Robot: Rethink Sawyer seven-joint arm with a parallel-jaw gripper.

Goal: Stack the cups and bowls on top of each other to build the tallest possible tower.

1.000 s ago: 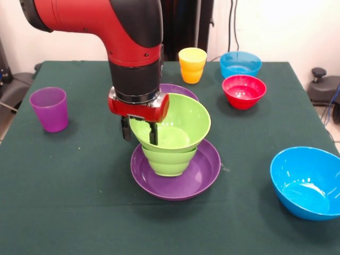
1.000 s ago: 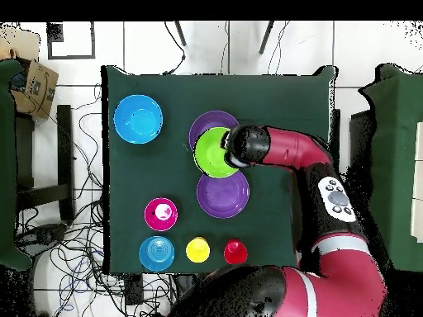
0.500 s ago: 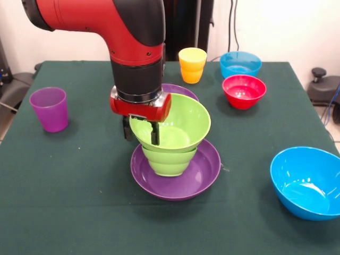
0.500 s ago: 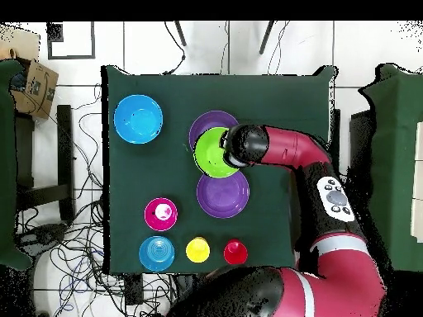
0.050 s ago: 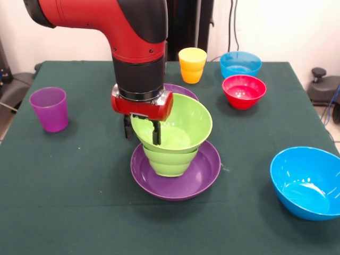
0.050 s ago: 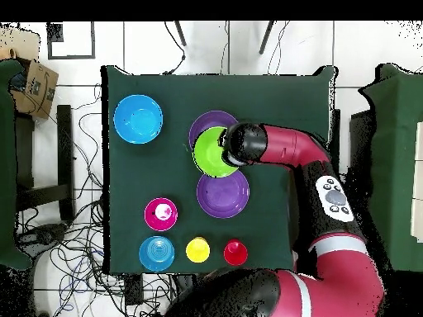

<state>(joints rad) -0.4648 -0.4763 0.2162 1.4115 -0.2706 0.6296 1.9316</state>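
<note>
Front view, gripper [image 5: 141,134] open astride lime green bowl [image 5: 178,127] rim, nested in small green bowl [image 5: 169,161], inside purple bowl [image 5: 204,178].

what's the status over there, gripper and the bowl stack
Gripper jaws open astride the lime green bowl's rim. Bowl tilted on a small green bowl in the purple bowl. Nothing in the way; blue bowl sits apart.

A table [image 5: 64,180] covered with dark green cloth is seen. Directly on it are set a purple cup [image 5: 49,109], a yellow-orange cup [image 5: 192,65], a light blue bowl [image 5: 240,64], a red bowl [image 5: 244,91], a large blue bowl [image 5: 307,183] and two purple bowls [image 5: 178,180], one [image 5: 183,91] largely hidden behind the other.
</note>
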